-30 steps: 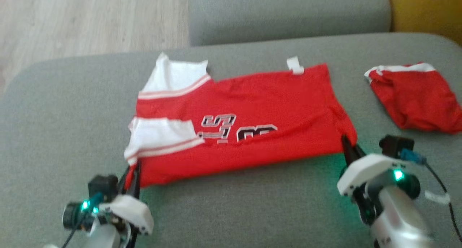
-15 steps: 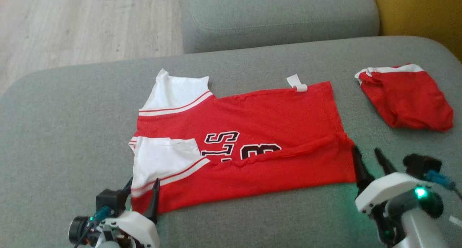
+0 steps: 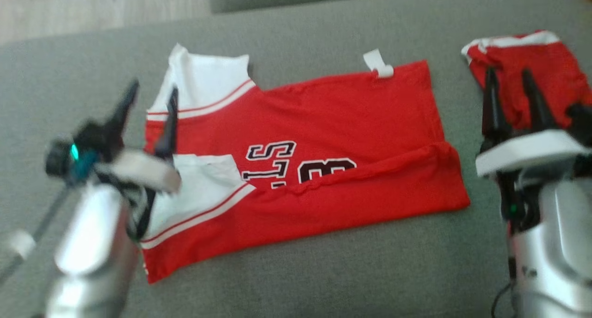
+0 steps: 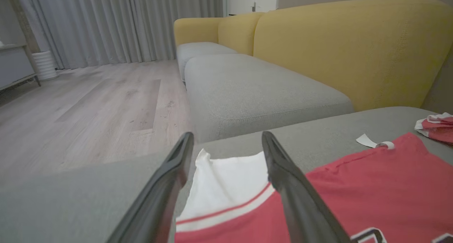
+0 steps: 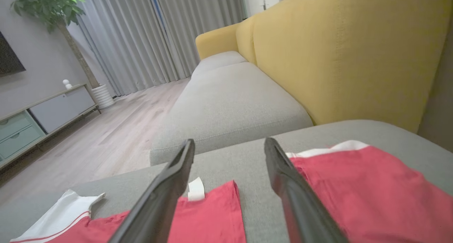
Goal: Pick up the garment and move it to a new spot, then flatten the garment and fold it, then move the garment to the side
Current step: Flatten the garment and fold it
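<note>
While both hands hang empty above it, the red jersey (image 3: 323, 137) lies spread on the grey cushion (image 3: 323, 271), numbers up, with its near long edge already turned over onto the body. That turned strip is where trouble could start. Its ridge runs wavy and puckered across the digits rather than straight, so a further fold laid on top would likely press those wrinkles in and leave a lopsided packet. The left hand (image 3: 154, 89), fingers spread wide and gripping nothing, hovers over the jersey's left end by the far white sleeve. Coming down carelessly, it could snag that sleeve alone and drag the corner out of line. The right hand (image 3: 508, 72), equally spread and empty, hovers just off the jersey's right edge, in front of a second red garment (image 3: 559, 63) lying right of the jersey — a reach from here might pinch the wrong cloth, or both. The thin fabric may also slide on the cushion when pulled.
</note>
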You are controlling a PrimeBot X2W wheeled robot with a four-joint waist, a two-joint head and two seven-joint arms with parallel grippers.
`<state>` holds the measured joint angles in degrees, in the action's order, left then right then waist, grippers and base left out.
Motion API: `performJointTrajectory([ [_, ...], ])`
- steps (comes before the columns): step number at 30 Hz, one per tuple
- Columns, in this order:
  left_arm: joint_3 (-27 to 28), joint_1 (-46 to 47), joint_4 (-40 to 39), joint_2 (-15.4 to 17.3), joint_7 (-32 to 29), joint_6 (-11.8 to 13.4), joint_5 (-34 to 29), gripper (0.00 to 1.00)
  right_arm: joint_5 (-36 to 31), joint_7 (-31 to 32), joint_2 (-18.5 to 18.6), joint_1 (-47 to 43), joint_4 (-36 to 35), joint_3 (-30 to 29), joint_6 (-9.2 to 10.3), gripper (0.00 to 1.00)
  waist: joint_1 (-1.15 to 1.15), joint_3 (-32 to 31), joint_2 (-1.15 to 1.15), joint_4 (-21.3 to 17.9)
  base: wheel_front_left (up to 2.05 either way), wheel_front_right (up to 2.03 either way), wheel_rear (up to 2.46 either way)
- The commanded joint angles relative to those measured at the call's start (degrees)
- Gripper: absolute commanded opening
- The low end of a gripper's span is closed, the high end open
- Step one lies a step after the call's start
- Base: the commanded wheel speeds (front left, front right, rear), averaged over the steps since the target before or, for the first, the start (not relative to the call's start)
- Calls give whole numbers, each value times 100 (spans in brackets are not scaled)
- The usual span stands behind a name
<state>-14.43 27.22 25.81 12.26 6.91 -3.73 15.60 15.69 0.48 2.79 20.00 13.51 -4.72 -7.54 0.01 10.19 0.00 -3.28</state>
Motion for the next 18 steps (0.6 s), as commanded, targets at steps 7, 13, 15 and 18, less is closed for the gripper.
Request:
performJointTrajectory([
  [7, 72, 1687, 535, 711, -1100, -305, 176, 100, -81, 42, 174, 974, -113, 246, 5, 100, -1, 1024, 0, -345, 0, 0, 0],
  [13, -335, 2806, 1362, 1227, -2072, -370, 393, 100, -52, 2, 258, 1594, 40, 511, 5, 100, -1, 1576, 0, -579, 0, 0, 0],
  [15, -580, 3043, 1567, 1384, -2291, -372, 470, 100, -29, -34, 265, 1747, 74, 578, 5, 100, -1, 1718, 0, -649, 0, 0, 0],
  [18, -903, 3330, 1821, 1591, -2498, -374, 644, 100, -7, -97, 272, 1906, 106, 661, 5, 100, -1, 1891, 0, -731, 0, 0, 0],
])
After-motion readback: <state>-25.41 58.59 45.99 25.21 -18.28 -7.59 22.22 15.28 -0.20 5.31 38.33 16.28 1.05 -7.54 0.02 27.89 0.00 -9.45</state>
